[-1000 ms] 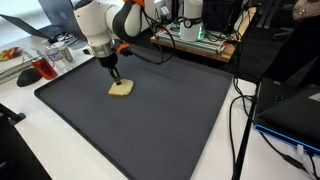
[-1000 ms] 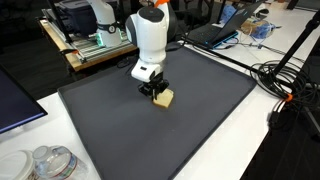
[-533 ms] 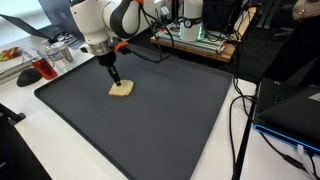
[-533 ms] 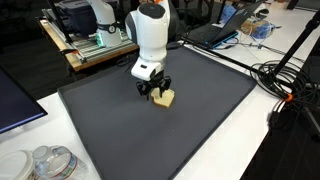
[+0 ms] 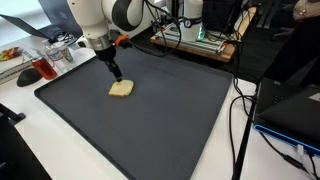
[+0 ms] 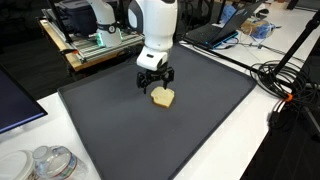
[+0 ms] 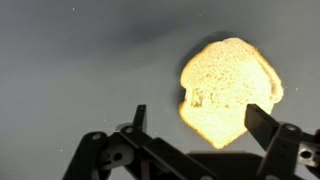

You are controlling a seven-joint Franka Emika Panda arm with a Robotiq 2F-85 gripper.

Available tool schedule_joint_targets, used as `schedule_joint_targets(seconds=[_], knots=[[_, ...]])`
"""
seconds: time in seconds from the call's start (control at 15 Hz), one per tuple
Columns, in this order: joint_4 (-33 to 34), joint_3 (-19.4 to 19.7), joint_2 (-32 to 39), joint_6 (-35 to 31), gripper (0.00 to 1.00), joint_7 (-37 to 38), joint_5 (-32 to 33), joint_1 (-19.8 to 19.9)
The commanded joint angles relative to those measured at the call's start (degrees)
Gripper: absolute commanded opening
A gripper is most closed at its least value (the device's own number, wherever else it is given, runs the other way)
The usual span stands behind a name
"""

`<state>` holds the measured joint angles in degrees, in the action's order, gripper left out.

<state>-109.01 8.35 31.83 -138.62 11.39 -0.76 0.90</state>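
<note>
A yellowish slice of bread (image 5: 121, 89) (image 6: 162, 97) lies flat on the dark grey mat (image 5: 160, 120) (image 6: 200, 120). In both exterior views my gripper (image 5: 116, 74) (image 6: 155, 84) hangs just above the slice, lifted off it, with its fingers spread. In the wrist view the gripper (image 7: 199, 120) is open, and the bread (image 7: 228, 88) shows below and between the two dark fingertips, toward the right one. Nothing is held.
A plastic container (image 6: 45, 163) stands on the white table near the mat's corner. Cables (image 6: 290, 85) and a laptop (image 5: 295, 105) lie beside the mat. A shelf with electronics (image 6: 95, 40) stands behind the arm, and a red can (image 5: 45, 68) is nearby.
The gripper has opened and let go of the bread, then risen a little above it. The slice stays on the mat.
</note>
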Motion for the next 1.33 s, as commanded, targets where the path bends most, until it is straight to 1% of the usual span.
schedule_joint_targets(seconds=[0.0,0.2,0.33,0.47,0.6,0.67,1.0,1.27], knots=[[0.65,1.29,-1.62,4.2,1.0,3.45,6.13,-3.55],[2.56,1.49,-1.08,7.11,1.0,5.85,11.41,-6.52],[4.82,1.81,0.21,10.79,1.0,6.28,16.63,-8.7],[6.92,0.73,1.24,14.96,1.0,4.26,20.5,-9.77],[9.45,0.39,2.66,18.19,1.0,3.58,24.7,-11.22],[10.98,0.35,3.45,20.85,1.0,3.54,26.57,-12.08],[20.82,-1.35,10.6,28.99,1.0,-0.25,32.42,-14.24],[29.53,-2.57,17.36,34.2,1.0,-4.63,32.94,-14.82]])
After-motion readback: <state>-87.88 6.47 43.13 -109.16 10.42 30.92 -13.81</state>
